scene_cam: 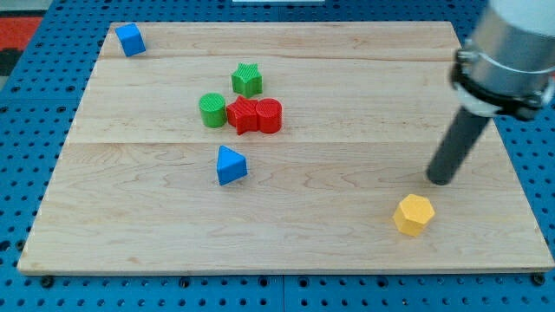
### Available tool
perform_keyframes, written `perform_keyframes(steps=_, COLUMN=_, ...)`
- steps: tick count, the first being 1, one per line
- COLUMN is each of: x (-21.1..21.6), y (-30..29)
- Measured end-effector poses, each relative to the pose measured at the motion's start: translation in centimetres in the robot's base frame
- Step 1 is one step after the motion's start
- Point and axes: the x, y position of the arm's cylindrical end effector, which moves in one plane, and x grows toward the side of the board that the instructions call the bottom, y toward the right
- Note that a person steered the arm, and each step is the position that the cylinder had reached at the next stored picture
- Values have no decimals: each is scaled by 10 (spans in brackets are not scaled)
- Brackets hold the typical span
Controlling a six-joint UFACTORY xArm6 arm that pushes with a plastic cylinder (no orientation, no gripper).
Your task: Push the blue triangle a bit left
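Observation:
The blue triangle (pixel 230 165) lies on the wooden board (pixel 130 225) a little left of the middle, below the cluster of green and red blocks. My tip (pixel 440 181) rests on the board far to the view's right of the blue triangle, apart from it, just above and to the right of a yellow hexagon (pixel 413 214). The rod rises up and to the right to the arm's grey body at the view's top right.
A green star (pixel 247 80), a green cylinder (pixel 212 111), a red star (pixel 244 115) and a red cylinder (pixel 269 115) cluster above the triangle. A blue cube (pixel 131 40) sits at the board's top left corner. Blue pegboard surrounds the board.

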Motion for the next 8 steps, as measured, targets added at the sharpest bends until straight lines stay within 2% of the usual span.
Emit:
perform_keyframes(steps=1, x=12, y=-16)
perform_keyframes(steps=2, x=5, y=-16)
perform_keyframes(steps=5, x=4, y=-126)
perform_keyframes(steps=7, x=3, y=-132)
perform_keyframes(steps=8, x=9, y=-179)
